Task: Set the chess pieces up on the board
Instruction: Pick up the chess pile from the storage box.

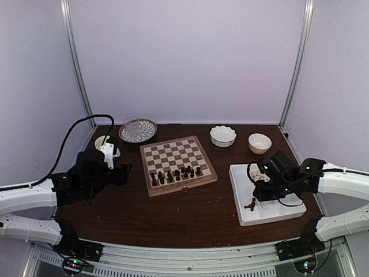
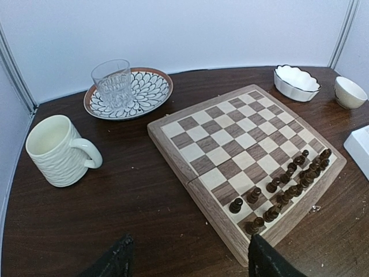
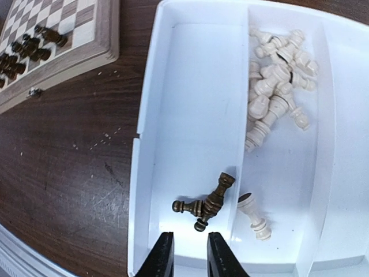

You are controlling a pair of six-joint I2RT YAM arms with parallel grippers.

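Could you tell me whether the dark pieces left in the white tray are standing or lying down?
Lying down: the dark pieces rest on their sides, crossed, on the tray floor.

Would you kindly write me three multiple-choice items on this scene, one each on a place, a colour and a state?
1. The pale pieces lie: A on the board; B in the tray; C in the left gripper.
2. The pieces on the board are: A all dark; B all pale; C mixed.
3. The left gripper is: A open and empty; B shut on a piece; C shut and empty.

Answers: B, they are heaped in one compartment of the tray; A, only dark ones stand there; A, its jaws stand wide apart with nothing between.
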